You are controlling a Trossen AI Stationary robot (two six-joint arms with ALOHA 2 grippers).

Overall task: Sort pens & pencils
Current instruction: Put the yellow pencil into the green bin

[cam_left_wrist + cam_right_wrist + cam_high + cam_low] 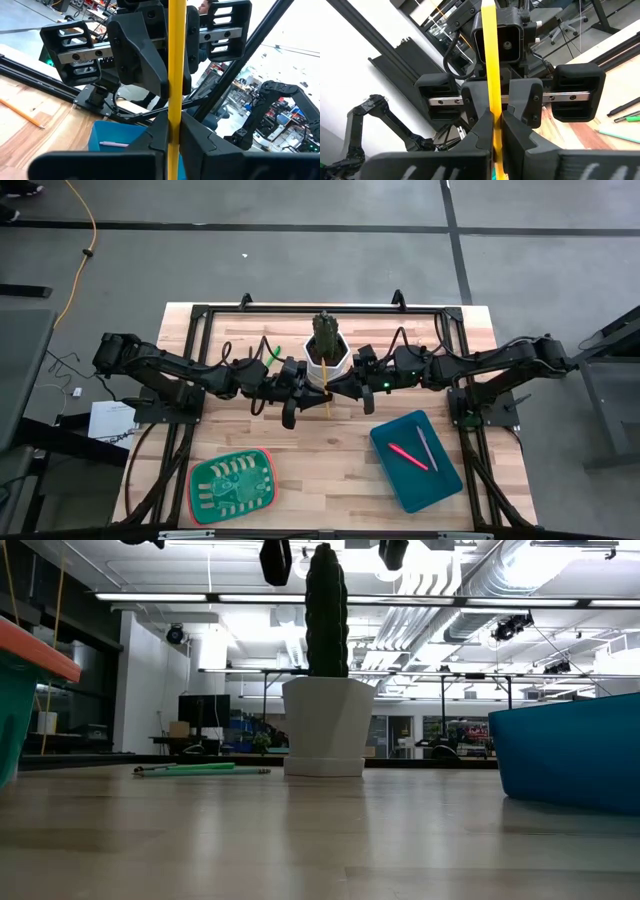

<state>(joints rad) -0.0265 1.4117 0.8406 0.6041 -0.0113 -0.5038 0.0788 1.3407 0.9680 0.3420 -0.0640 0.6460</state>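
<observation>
A yellow pencil (pixel 326 387) hangs in the air in front of the white pot (pixel 326 352), between my two grippers. My left gripper (pixel 312 388) comes from the left and is shut on it. My right gripper (pixel 342 386) comes from the right and is shut on it too. A pink pen (pixel 407 455) and a pale grey pen (pixel 427 448) lie in the blue tray (pixel 440 480). A green pen (pixel 270 353) and thin pencils (pixel 205 772) lie on the table left of the pot. My left gripper pinches the yellow pencil's shaft (pixel 174 107) between its two fingers, level from the table's left, fingers across it. The pencil is clear of the table. My right gripper pinches the same shaft (pixel 492 102) between its two fingers, level from the table's right, fingers across it, close beside the left fingers.
The white pot holds a tall dark cactus-like thing (pixel 326 610) just behind the grippers. A green tray with an orange rim (pixel 232 485) stands at the near left. A loose pencil (pixel 22 114) lies on the wood. Black frame rails (pixel 200 360) border the table.
</observation>
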